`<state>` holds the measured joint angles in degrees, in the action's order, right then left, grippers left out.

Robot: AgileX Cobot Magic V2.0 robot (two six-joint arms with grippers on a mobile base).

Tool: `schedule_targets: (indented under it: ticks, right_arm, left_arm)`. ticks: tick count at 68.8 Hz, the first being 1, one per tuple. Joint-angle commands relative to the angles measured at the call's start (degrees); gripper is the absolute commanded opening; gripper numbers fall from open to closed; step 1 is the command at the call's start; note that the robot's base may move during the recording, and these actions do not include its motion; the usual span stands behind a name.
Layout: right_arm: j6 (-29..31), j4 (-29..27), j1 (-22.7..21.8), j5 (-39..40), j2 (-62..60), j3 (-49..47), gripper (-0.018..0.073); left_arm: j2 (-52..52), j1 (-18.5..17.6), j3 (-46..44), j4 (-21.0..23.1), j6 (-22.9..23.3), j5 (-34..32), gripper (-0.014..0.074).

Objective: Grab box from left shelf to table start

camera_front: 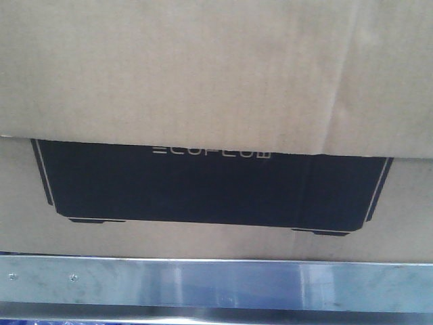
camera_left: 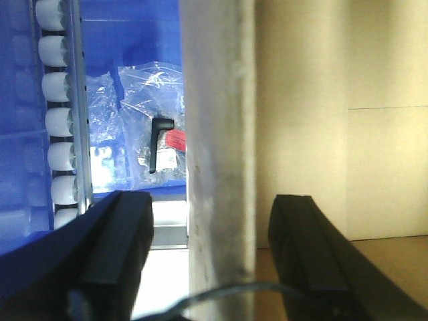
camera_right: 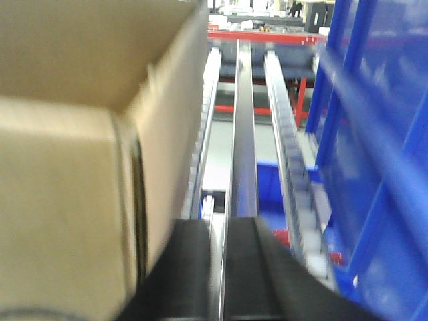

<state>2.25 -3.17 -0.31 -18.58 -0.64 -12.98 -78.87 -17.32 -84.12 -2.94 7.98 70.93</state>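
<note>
box on the left shelf, both grippers up beside it

i see the box (camera_front: 216, 68) sitting on the left shelf (camera_front: 216, 284), just behind its silver front lip, ecoflow print facing me. my left gripper (camera_left: 210, 251) is spread wide, with the shelf's silver metal showing between its fingers. my right gripper (camera_right: 221, 267) is pinched nearly closed and empty, beside the box's corner.

rollers (camera_left: 57, 107) white, stacked column, left edge | bag (camera_left: 144, 90) clear, crumpled, holding black handle (camera_left: 159, 144) with red tag (camera_left: 175, 142) | roller rails (camera_right: 287, 140) running away | bin (camera_right: 267, 179) blue, below rails | beam (camera_right: 267, 32) red, far | uprights (camera_right: 348, 87) blue, right
</note>
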Motion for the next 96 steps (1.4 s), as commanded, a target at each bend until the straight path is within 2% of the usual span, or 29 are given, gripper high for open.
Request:
schedule_targets:
  ticks: [1, 5, 9, 24, 34, 66, 88, 92, 96]
  right_arm:
    - [0.3, -0.1, -0.3, 1.0, 0.3, -6.3, 0.0493]
    - [0.3, -0.1, -0.3, -0.5, 1.6, -9.0, 0.0594]
    - [0.3, -0.3, -0.3, -2.2, 3.6, -12.0, 0.063]
    - [0.3, -3.4, -0.3, -8.9, 18.0, -25.5, 0.054]
    - [0.3, -6.1, -0.3, -15.7, 30.0, -35.2, 0.054]
    - [0.3, -6.3, -0.3, -39.7, 63.8, -60.6, 0.054]
    - [0.3, -6.3, -0.3, -45.2, 75.3, -63.7, 0.0532]
    - [0.3, -6.3, -0.3, -45.0, 76.5, -63.7, 0.0487]
    - [0.3, -6.3, -0.3, -44.9, 77.3, -63.7, 0.0384]
  left_arm:
    - [0.9, -0.5, -1.4, -0.9, 0.6, -2.2, 0.0299]
    - [0.9, -0.5, -1.4, -0.9, 0.6, -2.2, 0.0299]
    - [0.9, -0.5, -1.4, -0.9, 0.6, -2.2, 0.0299]
    - [0.9, -0.5, -1.4, -0.9, 0.5, -2.6, 0.0299]
    - [0.9, -0.5, -1.4, -0.9, 0.5, -2.6, 0.0299]
    - [0.9, -0.5, -1.4, -0.9, 0.5, -2.6, 0.0299]
    - [0.9, -0.5, -1.4, -0.9, 0.5, -3.8, 0.0291]
    - [0.9, -0.5, -1.4, -0.9, 0.5, -3.8, 0.0258]
    - [0.9, -0.5, -1.4, -0.9, 0.5, -3.8, 0.0213]
